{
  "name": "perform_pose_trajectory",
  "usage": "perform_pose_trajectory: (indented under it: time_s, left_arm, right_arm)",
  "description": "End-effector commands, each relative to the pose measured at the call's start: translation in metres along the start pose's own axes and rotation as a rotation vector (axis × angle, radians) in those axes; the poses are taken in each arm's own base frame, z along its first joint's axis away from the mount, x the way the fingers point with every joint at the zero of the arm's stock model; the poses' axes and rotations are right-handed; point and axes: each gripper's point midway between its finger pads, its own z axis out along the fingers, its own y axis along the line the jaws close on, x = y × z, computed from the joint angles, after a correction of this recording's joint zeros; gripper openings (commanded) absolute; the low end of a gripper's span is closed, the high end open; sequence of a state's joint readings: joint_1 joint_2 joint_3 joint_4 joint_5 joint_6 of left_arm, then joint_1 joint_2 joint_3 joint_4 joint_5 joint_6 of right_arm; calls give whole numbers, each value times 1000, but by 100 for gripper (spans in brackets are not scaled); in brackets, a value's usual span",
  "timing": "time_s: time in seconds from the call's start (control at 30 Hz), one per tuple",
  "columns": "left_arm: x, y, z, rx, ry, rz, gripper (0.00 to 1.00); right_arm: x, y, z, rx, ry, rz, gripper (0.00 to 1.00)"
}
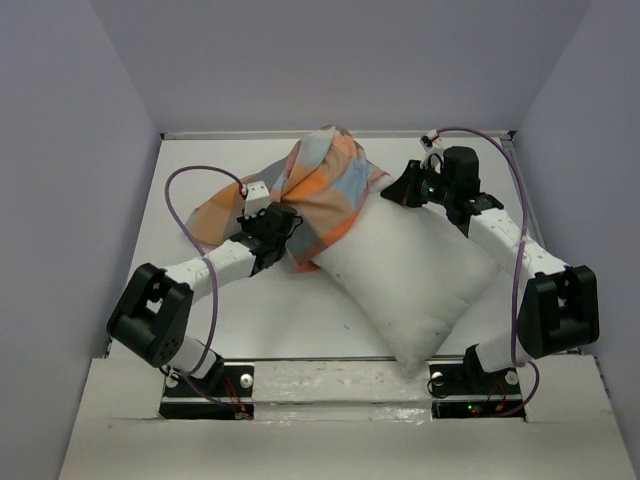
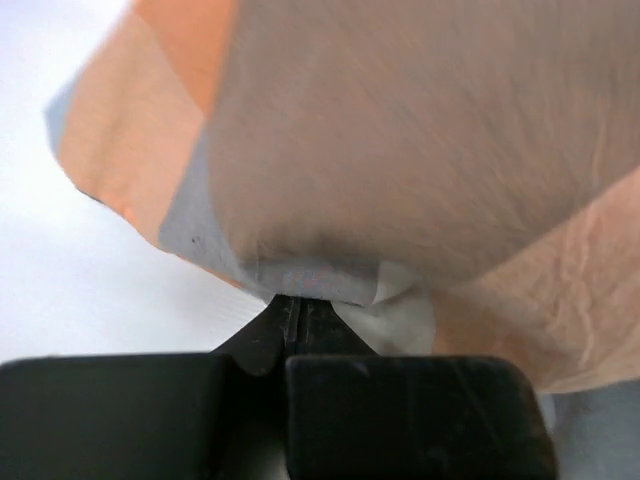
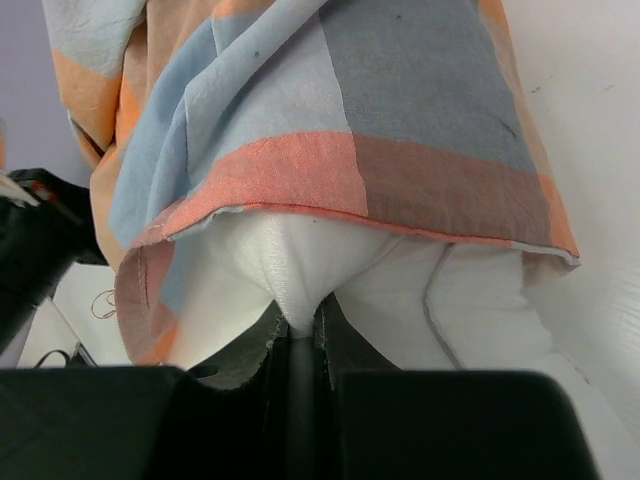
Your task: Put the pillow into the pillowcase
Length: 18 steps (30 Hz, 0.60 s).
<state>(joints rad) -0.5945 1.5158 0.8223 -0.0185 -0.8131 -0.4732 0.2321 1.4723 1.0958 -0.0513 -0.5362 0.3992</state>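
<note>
The white pillow lies slantwise on the table, its far end inside the checked pillowcase. My left gripper is shut on the pillowcase's edge at the pillow's left side; in the left wrist view the fabric fills the frame above my shut gripper. My right gripper is at the pillow's far right side. In the right wrist view it is shut on a pinch of the white pillow just under the pillowcase's orange hem.
White table with grey walls on three sides. Purple cables loop over both arms. The arm bases stand at the near edge.
</note>
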Motion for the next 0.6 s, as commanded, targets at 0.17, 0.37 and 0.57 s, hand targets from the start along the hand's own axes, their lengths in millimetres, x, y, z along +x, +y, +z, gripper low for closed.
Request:
perform_pose_trajectory:
  time_s: [0.17, 0.37, 0.57]
  left_arm:
    - [-136, 55, -62, 79, -285, -305, 0]
    - [-254, 96, -49, -33, -425, -330, 0]
    - [-373, 100, 43, -310, -433, -237, 27]
  right_arm:
    - [-23, 36, -20, -122, -96, -75, 0]
    - [10, 50, -23, -190, 13, -81, 0]
    - [67, 81, -25, -214, 168, -148, 0]
